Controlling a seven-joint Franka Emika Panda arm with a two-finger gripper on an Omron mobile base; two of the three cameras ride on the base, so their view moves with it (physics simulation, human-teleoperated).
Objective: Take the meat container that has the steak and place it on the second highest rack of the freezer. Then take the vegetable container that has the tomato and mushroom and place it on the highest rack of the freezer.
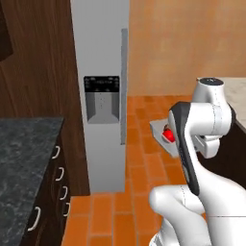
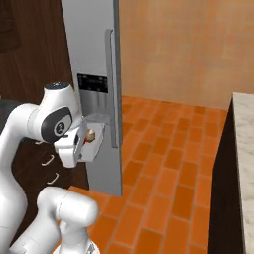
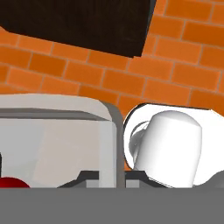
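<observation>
A pale grey vegetable container [image 1: 157, 130] hangs above the brick floor, and my gripper [image 2: 82, 144] is shut on its rim. The red tomato [image 1: 168, 136] lies inside it, and in the right base view the tan mushroom [image 2: 91, 133] sits beside the tomato [image 2: 87, 141]. The hand view looks along the container's wall [image 3: 57, 140] with the tomato [image 3: 9, 182] at the lower left. The container is still well short of the tall grey freezer [image 1: 103, 120] and its long handle [image 2: 110, 84]. The freezer's grey front hides its racks. The meat container with the steak is out of view.
A dark speckled counter [image 1: 24, 153] with handled drawers stands left of the freezer. A pale marble counter [image 2: 244, 149] runs along the right. Dark wooden cabinets [image 1: 43, 57] stand left of the freezer. Orange brick floor [image 2: 168, 163] lies between the counters.
</observation>
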